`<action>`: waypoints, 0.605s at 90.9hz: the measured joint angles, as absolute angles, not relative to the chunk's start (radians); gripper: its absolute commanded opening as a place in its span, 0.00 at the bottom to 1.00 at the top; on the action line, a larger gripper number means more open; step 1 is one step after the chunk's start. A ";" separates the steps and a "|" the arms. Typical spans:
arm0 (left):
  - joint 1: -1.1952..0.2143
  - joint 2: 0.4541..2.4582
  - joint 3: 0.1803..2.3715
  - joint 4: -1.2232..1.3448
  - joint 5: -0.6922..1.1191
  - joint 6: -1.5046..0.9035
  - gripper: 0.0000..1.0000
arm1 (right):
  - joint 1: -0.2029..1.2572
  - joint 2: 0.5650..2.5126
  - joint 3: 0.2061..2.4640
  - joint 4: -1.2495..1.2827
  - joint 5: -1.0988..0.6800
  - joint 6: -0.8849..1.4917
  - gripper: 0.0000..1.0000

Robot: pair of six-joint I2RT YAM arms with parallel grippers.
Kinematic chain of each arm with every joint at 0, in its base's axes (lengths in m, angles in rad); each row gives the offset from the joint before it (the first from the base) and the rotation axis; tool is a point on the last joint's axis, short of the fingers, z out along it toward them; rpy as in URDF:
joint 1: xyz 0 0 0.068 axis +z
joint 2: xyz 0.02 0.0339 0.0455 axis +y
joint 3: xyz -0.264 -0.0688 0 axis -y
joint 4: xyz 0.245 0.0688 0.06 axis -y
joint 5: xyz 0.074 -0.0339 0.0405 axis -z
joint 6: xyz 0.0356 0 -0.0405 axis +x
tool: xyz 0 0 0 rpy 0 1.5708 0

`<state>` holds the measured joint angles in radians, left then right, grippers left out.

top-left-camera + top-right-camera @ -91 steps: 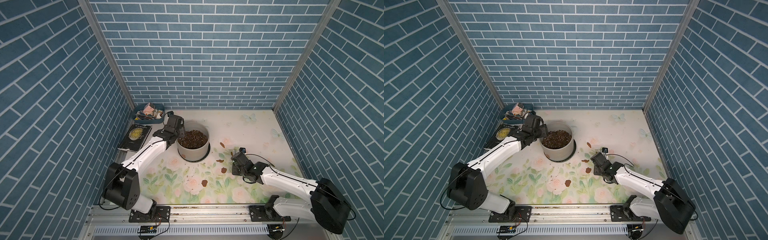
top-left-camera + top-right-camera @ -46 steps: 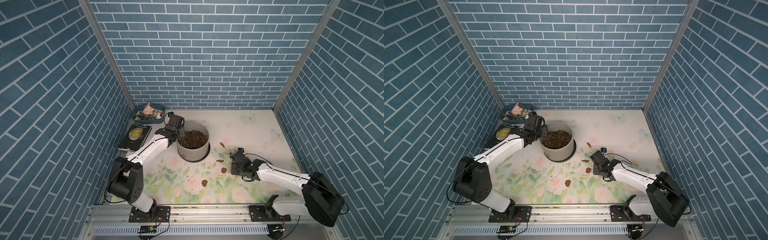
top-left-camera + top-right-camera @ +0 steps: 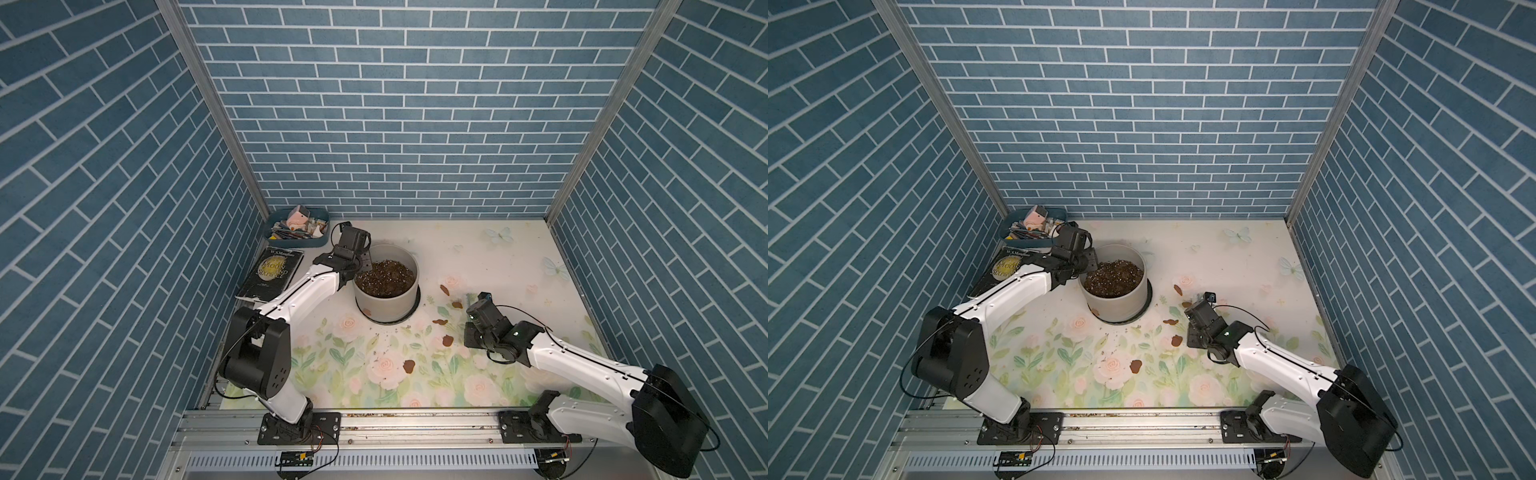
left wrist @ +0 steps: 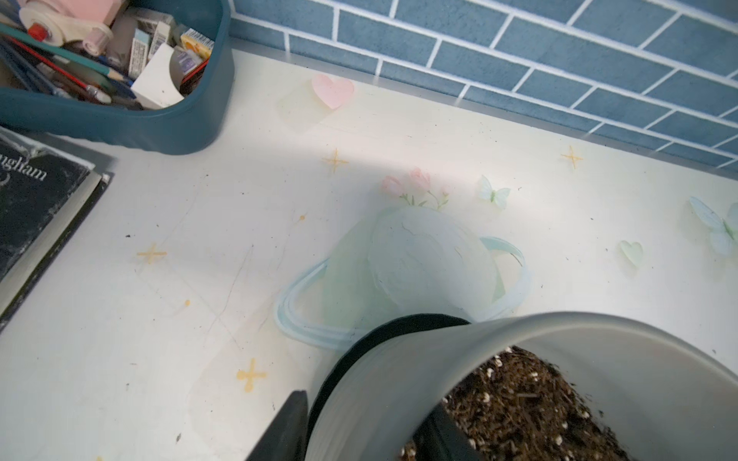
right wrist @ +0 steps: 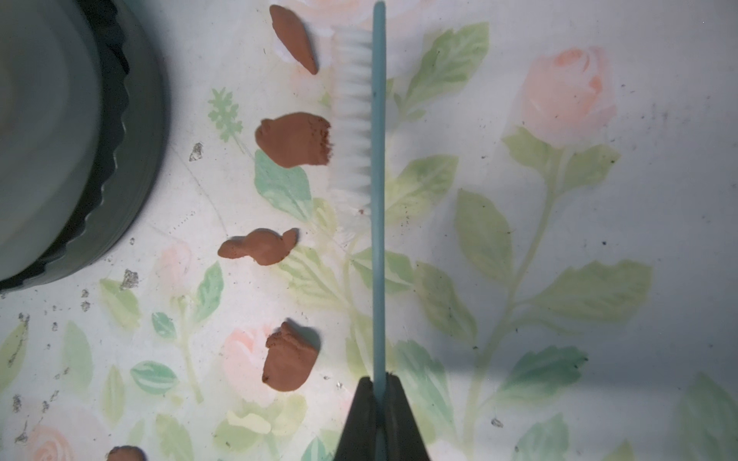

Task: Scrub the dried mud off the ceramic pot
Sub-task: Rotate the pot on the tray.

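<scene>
Ceramic pot point(image 3: 386, 293): pale grey, soil-filled, upright on black saucer point(image 5: 135, 119), left of centre on floral mat point(image 3: 498, 257). From left: blue tray point(image 4: 120, 131) of clutter and dark book point(image 3: 272, 274), both near pot; left gripper point(image 3: 364, 261) astride pot's rim, one finger outside wall, one inside, squeeze on wall not discernible; dried mud point(image 5: 293, 139) flakes on mat, right of pot; right gripper point(image 5: 378, 385) clenched on teal brush point(image 5: 377, 239) handle, white bristles touching one flake.

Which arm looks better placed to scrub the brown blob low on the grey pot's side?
Right. The right gripper is shut on the teal brush, beside the ceramic pot, whose dried mud faces the robot. The left gripper straddles the pot's rim, likely steadying it, with no tool.
</scene>
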<state>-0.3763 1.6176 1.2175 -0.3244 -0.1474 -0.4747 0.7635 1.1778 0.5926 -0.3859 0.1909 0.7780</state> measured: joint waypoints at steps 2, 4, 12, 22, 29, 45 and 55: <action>-0.376 1.617 1.217 -0.328 -0.147 -0.473 0.31 | 0.762 1.191 0.593 -0.387 0.192 0.777 0.00; -0.375 1.617 1.217 -0.332 -0.147 -0.469 0.29 | 0.758 1.208 0.593 -0.389 0.196 0.777 0.00; -0.374 1.614 1.217 -0.342 -0.142 -0.455 0.20 | 0.752 1.275 0.592 -0.412 0.213 0.777 0.00; -0.376 1.614 1.218 -0.343 -0.151 -0.466 0.11 | 0.752 1.248 0.592 -0.423 0.225 0.776 0.00; -0.371 1.614 1.216 -0.341 -0.170 -0.479 0.03 | 0.752 1.183 0.593 -0.441 0.225 0.776 0.00; -0.370 1.604 1.207 -0.342 -0.179 -0.496 0.00 | 0.756 1.068 0.595 -0.432 0.217 0.766 0.00; -0.366 1.571 1.173 -0.342 -0.170 -0.513 0.14 | 0.764 1.013 0.580 -0.360 0.183 0.761 0.00</action>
<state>-0.3656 1.5707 1.1728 -0.3420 -0.1703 -0.5133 0.7639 1.0130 0.5797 -0.3599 0.1833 0.7612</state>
